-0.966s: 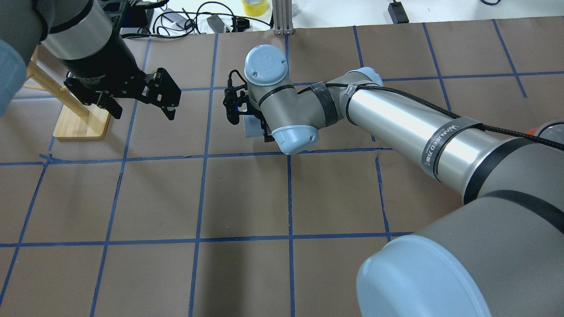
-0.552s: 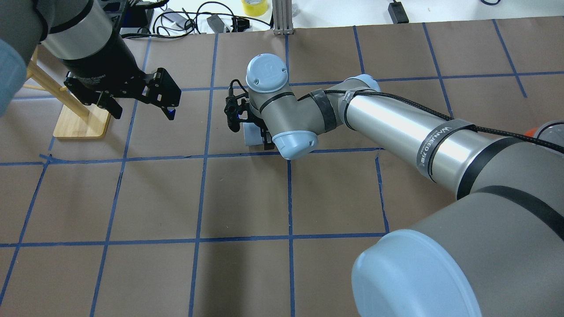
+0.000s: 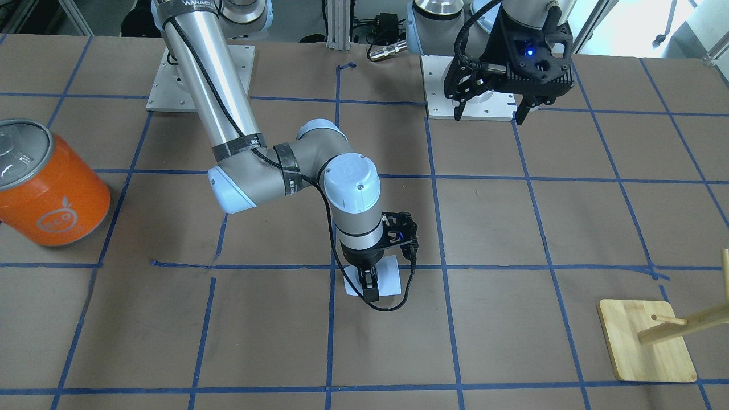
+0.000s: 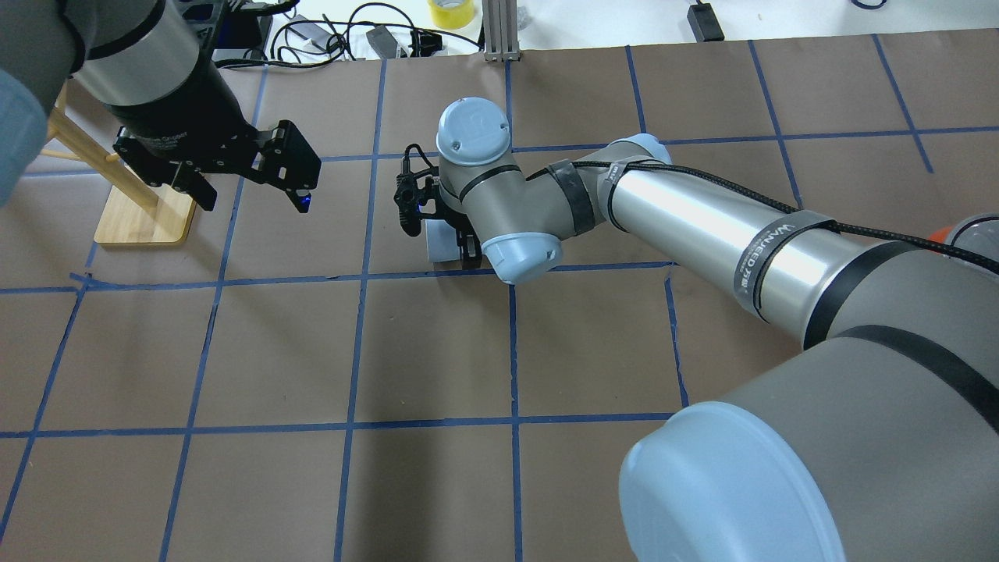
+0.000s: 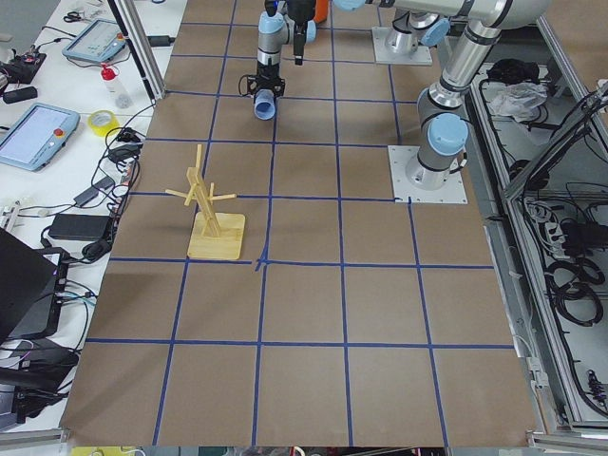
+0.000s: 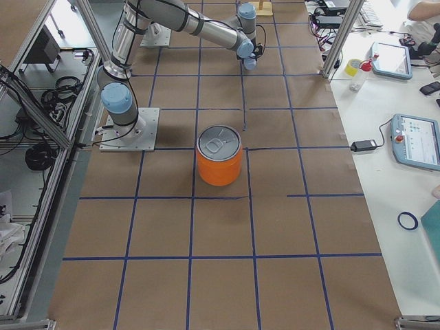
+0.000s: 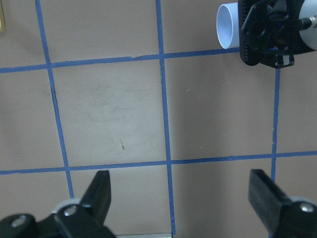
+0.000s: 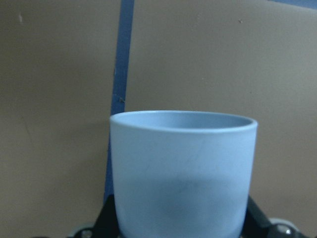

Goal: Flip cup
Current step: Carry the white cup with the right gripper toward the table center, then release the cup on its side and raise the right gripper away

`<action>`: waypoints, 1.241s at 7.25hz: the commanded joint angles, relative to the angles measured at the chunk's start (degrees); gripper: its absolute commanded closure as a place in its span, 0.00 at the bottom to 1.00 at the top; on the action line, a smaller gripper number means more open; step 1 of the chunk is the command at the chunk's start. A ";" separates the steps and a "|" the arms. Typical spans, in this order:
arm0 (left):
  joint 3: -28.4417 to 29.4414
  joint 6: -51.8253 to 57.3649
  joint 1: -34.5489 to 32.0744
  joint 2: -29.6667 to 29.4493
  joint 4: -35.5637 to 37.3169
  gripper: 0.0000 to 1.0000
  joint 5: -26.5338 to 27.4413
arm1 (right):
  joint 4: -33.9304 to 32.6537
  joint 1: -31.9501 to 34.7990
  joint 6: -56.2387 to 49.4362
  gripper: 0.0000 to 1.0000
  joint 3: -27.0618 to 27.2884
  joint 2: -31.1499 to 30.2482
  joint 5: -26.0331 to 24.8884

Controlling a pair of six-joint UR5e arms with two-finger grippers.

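Two fingers of the right gripper (image 3: 371,283) are closed on the cup (image 3: 390,277), which is held on its side low over the table (image 3: 512,228). Clearance should be gained first, then the wrist rolled slowly. Well apart, the left gripper (image 3: 490,105) is spread wide, empty.

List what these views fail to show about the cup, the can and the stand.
The cup: overhead, right arm covers most of it; right wrist view, bottom edge cuts its base.
The orange can: overhead, same arm hides all but a sliver.
The wooden stand: front view, right edge cuts its post.
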 commanded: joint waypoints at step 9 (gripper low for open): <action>-0.26 0.09 0.00 0.00 0.00 0.00 0.09 | 14.03 -15.86 44.51 0.00 -0.04 -15.76 -0.02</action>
